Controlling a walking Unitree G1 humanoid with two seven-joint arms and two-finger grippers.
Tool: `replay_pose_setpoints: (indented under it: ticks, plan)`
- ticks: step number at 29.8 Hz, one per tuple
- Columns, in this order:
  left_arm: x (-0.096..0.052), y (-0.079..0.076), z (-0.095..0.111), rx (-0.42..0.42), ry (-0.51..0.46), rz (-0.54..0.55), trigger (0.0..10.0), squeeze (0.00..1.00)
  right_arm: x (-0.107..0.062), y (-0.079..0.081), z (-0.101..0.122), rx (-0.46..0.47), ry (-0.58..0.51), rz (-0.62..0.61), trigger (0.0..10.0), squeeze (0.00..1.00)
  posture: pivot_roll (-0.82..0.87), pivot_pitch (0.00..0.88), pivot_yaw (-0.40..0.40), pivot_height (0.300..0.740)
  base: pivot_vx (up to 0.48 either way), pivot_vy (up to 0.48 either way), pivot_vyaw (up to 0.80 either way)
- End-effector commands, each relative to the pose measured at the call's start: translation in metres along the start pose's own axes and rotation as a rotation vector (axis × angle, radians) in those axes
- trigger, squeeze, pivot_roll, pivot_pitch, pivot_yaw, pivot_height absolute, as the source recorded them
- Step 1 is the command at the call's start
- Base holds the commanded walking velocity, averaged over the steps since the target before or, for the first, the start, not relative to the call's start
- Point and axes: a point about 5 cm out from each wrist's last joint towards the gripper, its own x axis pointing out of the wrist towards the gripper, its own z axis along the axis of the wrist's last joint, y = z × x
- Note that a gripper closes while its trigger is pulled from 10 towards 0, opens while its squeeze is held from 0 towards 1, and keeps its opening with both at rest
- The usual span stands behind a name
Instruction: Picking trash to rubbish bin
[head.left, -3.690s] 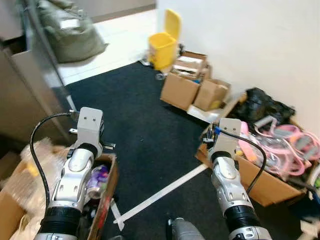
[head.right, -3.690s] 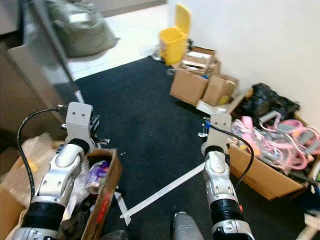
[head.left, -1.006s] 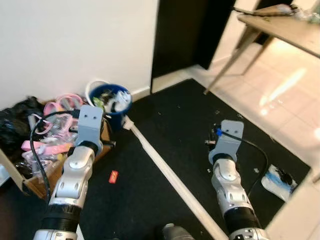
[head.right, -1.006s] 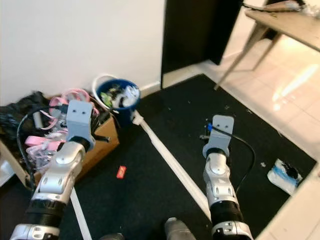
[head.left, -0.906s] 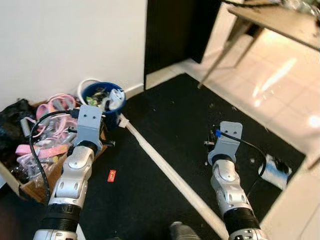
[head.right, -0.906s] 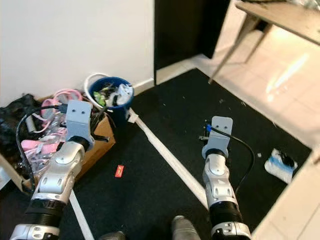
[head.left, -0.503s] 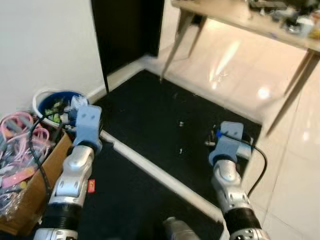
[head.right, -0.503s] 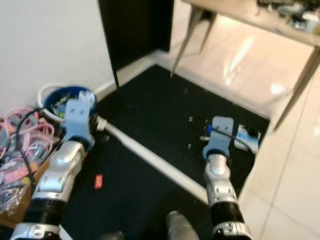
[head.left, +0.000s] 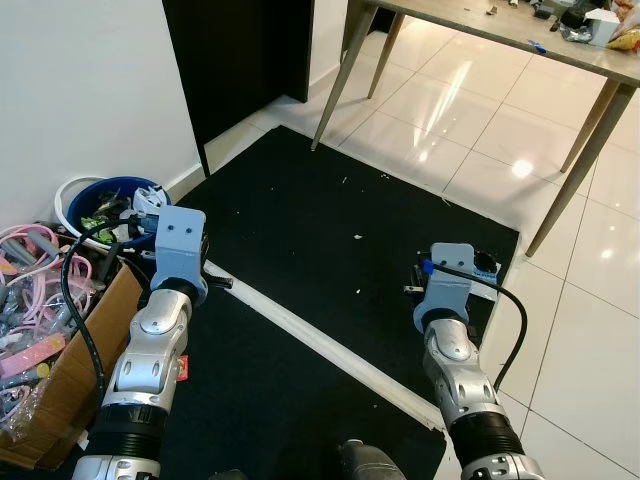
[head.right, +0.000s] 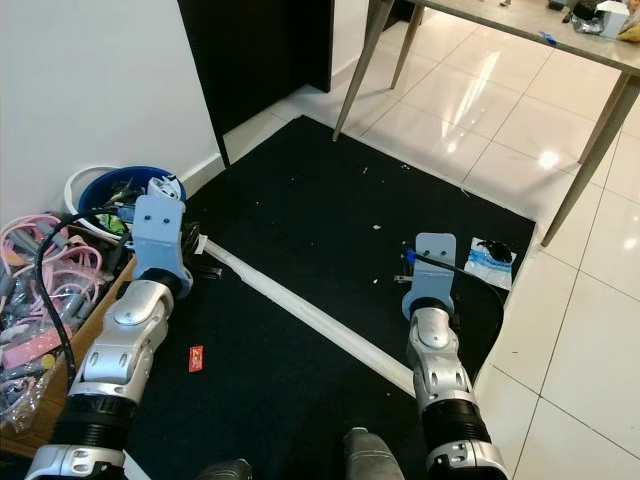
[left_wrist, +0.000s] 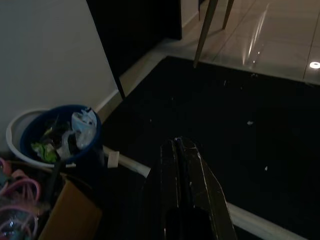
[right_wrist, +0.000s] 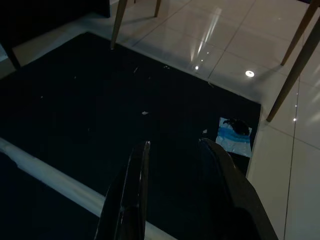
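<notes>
A blue and white wrapper (head.right: 490, 262) lies flat at the black carpet's edge beside the tiles, also in the right wrist view (right_wrist: 234, 136). A small red scrap (head.right: 196, 354) lies on the carpet near my left arm. The blue rubbish bin (head.left: 110, 205), full of litter, stands by the white wall at the left (left_wrist: 60, 135). My left gripper (left_wrist: 178, 142) hovers over the carpet, shut and holding nothing, with the bin off to its side. My right gripper (right_wrist: 175, 143) is open and empty, a short way from the wrapper.
A white tape strip (head.right: 300, 310) crosses the carpet diagonally between my arms. A cardboard box (head.left: 70, 340) of pink items sits at the left by the bin. Wooden table legs (head.left: 335, 75) stand on the glossy tiles ahead. A dark doorway (head.left: 240, 60) lies beyond the bin.
The whole view has swung round as I turn: bin and box slid to the left edge, and tiles and table came into view. Both arms keep their pose.
</notes>
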Motion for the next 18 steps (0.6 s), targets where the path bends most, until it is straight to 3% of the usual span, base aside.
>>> replay_pose_setpoints:
  ticks: [1,18]
  plan:
    - [-0.0004,-0.0003,-0.0013,-0.001,0.002,-0.006,10.0,0.00,-0.0001,-0.0001,-0.0030,-0.012,0.021,0.003,10.0,0.00,0.04,0.082,-0.004,0.740,0.345,0.000,0.00]
    - [0.0020,-0.0023,0.0005,-0.003,0.000,-0.022,10.0,0.00,0.0001,-0.0028,-0.0004,-0.019,0.001,-0.017,10.0,0.00,0.04,0.078,0.004,0.740,0.358,0.000,0.00]
